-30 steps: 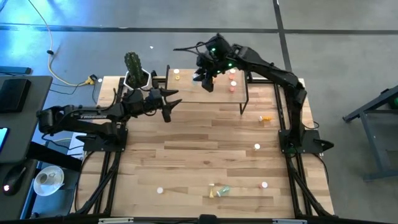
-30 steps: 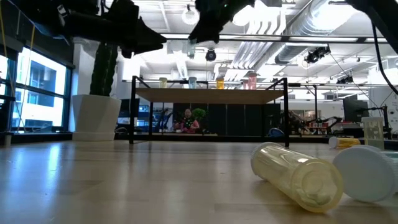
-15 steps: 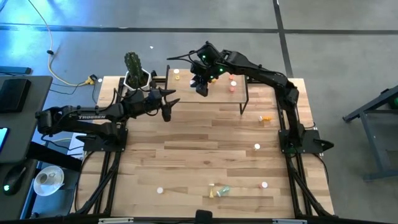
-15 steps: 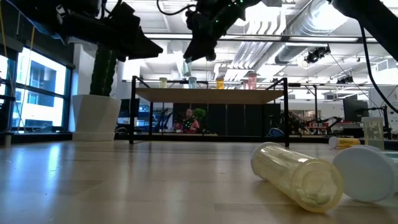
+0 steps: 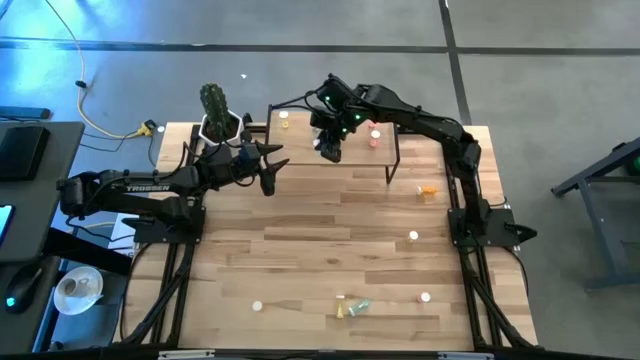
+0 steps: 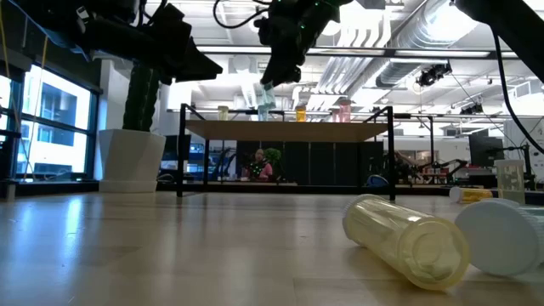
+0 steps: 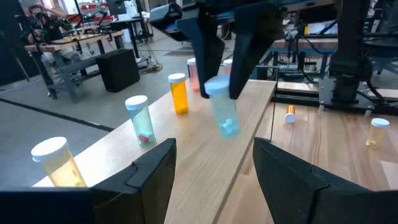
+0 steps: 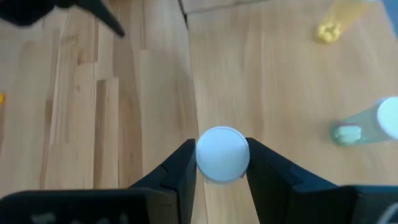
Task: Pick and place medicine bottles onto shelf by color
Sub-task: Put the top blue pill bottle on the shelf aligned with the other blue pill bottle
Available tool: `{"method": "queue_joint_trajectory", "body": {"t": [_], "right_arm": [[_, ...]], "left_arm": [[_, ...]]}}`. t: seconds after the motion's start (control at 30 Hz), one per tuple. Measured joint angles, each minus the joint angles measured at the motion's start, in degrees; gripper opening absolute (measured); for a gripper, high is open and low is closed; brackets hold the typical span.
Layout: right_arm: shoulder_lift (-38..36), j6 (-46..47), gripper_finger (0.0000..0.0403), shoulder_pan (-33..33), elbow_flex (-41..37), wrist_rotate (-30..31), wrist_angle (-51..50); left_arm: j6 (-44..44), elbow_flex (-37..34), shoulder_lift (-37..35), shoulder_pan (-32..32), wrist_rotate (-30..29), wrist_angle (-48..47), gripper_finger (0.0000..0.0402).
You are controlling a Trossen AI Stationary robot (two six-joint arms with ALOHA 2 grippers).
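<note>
green bottle (image 7: 222, 111) in right gripper (image 5: 331, 150)

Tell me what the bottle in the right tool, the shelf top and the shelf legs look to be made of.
Bottle held in the right tool: likely clear green-tinted plastic, since its contents show through; the white cap looks matte with a ribbed edge. Shelf top: light wood, visible grain, dull finish. Shelf legs: thin black bars, probably painted metal.
</note>
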Motion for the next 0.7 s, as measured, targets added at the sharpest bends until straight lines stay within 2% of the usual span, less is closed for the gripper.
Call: {"method": "queue_joint_trajectory", "body": {"t": [0.43,0.57,0.7], "right_arm": [[-0.1,0.11,0.0109,3.59,-0.38,-0.02,-10.75],[-2.61,1.04,0.0109,4.65,-7.41,0.06,-9.61],[-9.19,2.96,0.0109,5.02,-19.12,0.19,-0.57]], "left_arm": [[-1.06,0.0,0.0,-0.03,0.02,-2.86,0.0202],[-1.84,0.0,0.02,-0.03,0.02,-4.0,0.0204],[-1.98,0.0,0.02,-0.03,0.02,-4.15,0.0204]]}}
